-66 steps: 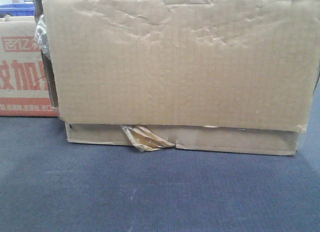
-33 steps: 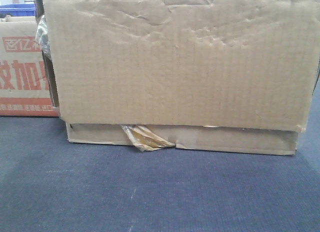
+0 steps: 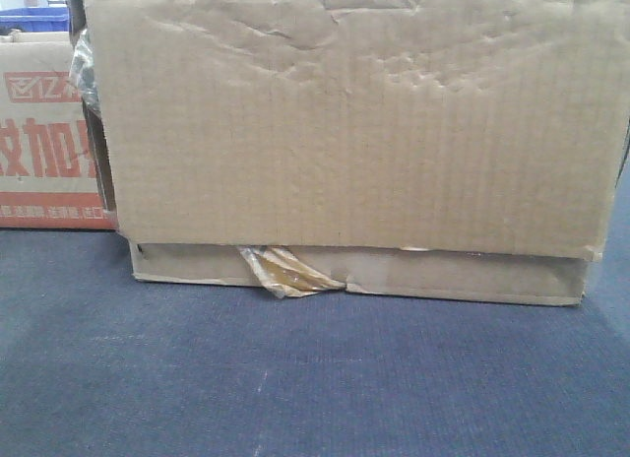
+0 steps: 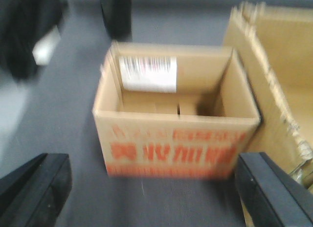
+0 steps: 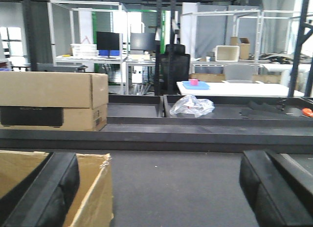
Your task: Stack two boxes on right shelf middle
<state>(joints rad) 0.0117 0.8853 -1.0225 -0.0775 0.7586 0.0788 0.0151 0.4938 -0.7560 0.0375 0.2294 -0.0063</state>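
A plain brown box [image 3: 345, 122] on grey carpet [image 3: 295, 378], red-printed box [image 4: 176, 144] just beside it, open-topped, we see it ahead of our left gripper [image 4: 151, 197], jaws spread and empty, right gripper [image 5: 156, 192] likewise parted, the brown box's corner low beside it.

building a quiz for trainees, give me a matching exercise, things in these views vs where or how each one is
1 red-printed box
2 tape curl
3 plastic bag
4 white label

a crumpled in a dark tray
b peeling under the plain brown box
c open-topped on grey carpet
d stuck on a box's inner wall

Pairs: 1-c, 2-b, 3-a, 4-d
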